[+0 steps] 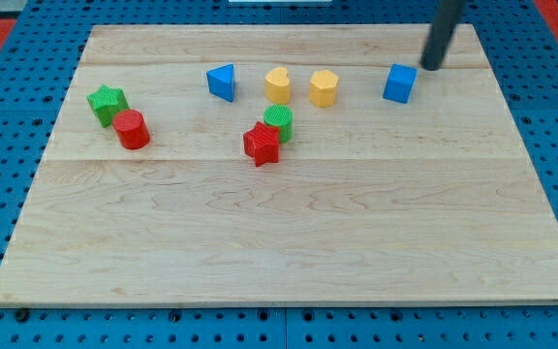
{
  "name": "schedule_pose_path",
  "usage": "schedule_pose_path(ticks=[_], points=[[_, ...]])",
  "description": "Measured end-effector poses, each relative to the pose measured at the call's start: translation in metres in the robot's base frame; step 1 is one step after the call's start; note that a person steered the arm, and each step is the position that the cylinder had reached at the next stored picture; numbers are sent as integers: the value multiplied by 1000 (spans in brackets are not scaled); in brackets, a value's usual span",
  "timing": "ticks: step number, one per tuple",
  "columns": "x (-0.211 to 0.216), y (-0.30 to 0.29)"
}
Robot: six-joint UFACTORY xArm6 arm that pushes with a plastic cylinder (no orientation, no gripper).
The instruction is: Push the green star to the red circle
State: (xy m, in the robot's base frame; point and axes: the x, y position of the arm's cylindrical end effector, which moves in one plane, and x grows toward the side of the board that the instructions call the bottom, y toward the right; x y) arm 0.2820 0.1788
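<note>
- The bench (289, 252) is seen nearest, bare wood across the view's bottom half.
- The green star (107, 102) is found at the view's left, touching the red circle (132, 129); the task is judged essentially met.
- My tip (430, 66) is parked at the view's top right, just beside the blue cube (400, 83), well apart from the star.
- No hand is fitted; only a rod.
- Mid-board are noted a red star (261, 143), green cylinder (279, 121), blue triangle (222, 81), yellow heart (277, 84) and yellow hexagon (324, 87), none obstructing.

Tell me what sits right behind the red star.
A green circle sits behind the red star, touching it toward the view's top. The star covers the circle's lower part, so that part cannot be seen.
</note>
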Motion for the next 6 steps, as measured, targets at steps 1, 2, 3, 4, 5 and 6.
schedule_pose_path(ticks=[1, 2, 3, 4, 5, 6], points=[[26, -5], [23, -14], [7, -80], [-57, -91], [-78, -186], [-42, -298]])
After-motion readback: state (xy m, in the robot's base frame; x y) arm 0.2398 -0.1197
